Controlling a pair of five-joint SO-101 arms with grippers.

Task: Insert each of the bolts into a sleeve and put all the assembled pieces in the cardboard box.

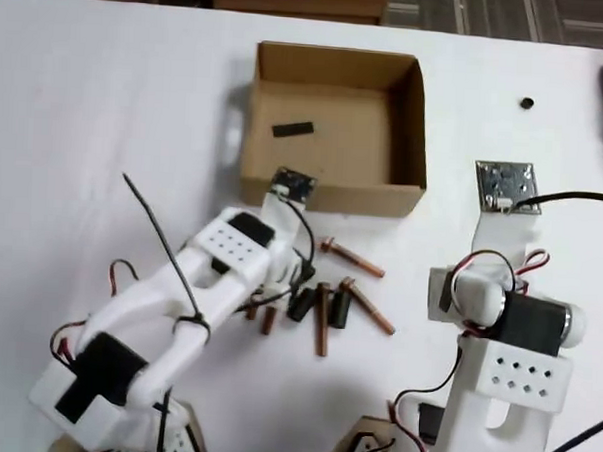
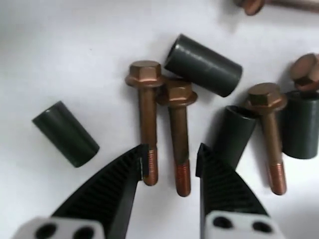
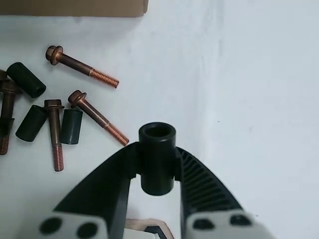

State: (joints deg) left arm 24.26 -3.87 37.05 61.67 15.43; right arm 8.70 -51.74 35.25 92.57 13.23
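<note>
Sleeve (image 3: 157, 172) clamped in right claw (image 3: 156, 152), left claw (image 2: 172, 153) spread over two bolts (image 2: 178, 130)

A cardboard box (image 1: 363, 197) stands open-topped at the table's (image 1: 421, 241) far side, its floor bare except for one black piece (image 1: 293, 129). In front, bolts (image 1: 352, 256) and black sleeves (image 1: 339, 306) lie crowded together — several touching — with the left arm (image 1: 143, 309) stretched over the cluster's left part. Bare table runs between that cluster and the right arm (image 1: 504, 395), and that arm's camera board is near the box's right front corner.
</note>
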